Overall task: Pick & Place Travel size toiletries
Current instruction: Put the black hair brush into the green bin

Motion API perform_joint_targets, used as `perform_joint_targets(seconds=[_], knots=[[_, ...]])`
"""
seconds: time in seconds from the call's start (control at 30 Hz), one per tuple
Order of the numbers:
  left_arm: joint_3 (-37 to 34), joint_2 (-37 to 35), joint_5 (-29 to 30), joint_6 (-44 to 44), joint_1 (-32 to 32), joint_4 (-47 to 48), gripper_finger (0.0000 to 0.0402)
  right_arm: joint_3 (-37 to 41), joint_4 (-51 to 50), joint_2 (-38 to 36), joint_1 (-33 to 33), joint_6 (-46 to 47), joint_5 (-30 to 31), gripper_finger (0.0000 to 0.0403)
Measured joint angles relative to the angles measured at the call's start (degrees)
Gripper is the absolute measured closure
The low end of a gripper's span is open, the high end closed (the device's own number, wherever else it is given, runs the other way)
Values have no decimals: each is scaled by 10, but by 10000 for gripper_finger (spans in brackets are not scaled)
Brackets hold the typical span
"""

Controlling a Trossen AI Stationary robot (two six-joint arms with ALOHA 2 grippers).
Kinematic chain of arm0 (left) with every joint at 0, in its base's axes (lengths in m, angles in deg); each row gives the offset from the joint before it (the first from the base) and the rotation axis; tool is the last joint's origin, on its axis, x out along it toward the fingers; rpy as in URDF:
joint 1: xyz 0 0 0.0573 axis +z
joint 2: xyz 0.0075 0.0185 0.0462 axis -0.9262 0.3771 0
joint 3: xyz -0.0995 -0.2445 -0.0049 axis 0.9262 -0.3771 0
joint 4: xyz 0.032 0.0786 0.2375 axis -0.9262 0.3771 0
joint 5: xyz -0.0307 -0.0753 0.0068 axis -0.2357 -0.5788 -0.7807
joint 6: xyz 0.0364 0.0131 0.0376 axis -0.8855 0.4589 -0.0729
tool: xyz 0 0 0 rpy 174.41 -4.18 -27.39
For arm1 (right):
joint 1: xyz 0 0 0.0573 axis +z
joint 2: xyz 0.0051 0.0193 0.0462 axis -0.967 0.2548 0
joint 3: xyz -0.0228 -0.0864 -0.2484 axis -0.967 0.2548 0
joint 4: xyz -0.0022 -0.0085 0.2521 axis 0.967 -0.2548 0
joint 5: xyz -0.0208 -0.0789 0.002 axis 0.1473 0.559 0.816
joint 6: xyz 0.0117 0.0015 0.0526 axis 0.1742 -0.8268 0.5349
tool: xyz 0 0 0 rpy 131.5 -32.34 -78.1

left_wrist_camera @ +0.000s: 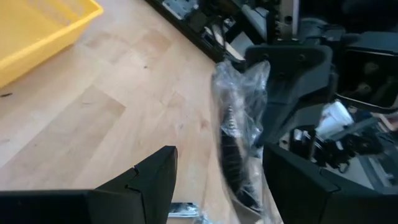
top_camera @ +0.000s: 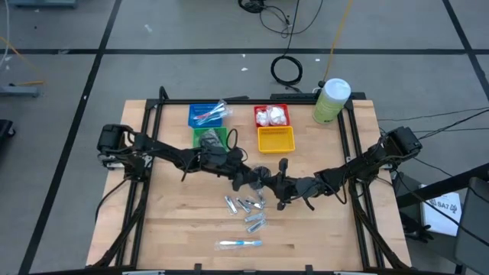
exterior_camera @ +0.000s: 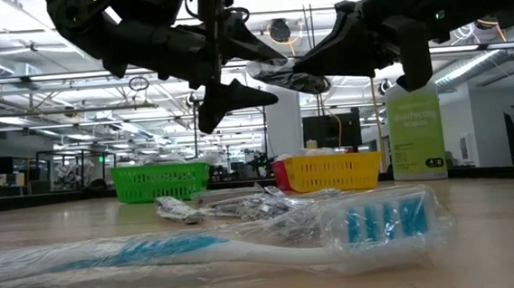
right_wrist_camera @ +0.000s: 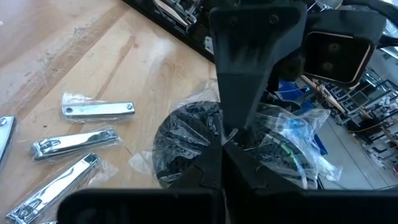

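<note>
Hanging at mid-frame in the high view, a dark disc in clear wrap (right_wrist_camera: 186, 146) sits pinched in my right gripper (top_camera: 281, 183), whose fingers are fully closed on the wrap. My left gripper (top_camera: 246, 179) stands parted just beside it, holding nothing. Wrapped silver nail clippers (top_camera: 246, 208) lie below on the wooden table (top_camera: 168, 229), a blue toothbrush (top_camera: 239, 244) lower still. Green lettering on the canister (exterior_camera: 416, 133) is too blurred to read. Baskets (top_camera: 276, 140) sit toward the top; open hall behind.
</note>
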Motion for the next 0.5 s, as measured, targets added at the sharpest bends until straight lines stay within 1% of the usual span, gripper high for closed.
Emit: perform_joint_targets(seconds=[0.07, 0.17, 0.23, 0.33, 0.4, 0.43, 0.5], knots=[[0, 0, -15, 0, 0, -3, 177, 0, 0, 0, 0, 0, 0, 403], [0, 0, -26, -1, 0, -4, 214, 0, 0, 0, 0, 0, 0, 403], [0, 0, -35, -1, 0, -10, 253, 0, 0, 0, 0, 1, 0, 403], [0, 0, -42, -6, 0, -12, 323, 0, 0, 0, 0, 1, -1, 403], [0, 0, -49, -26, 1, -13, 372, 0, 0, 0, 0, 7, -2, 403], [0, -1, -51, -35, 2, -13, 384, 0, 0, 0, 0, 16, -2, 403], [0, -2, -53, -44, 5, -12, 384, 0, 1, 0, -1, 41, -2, 403]])
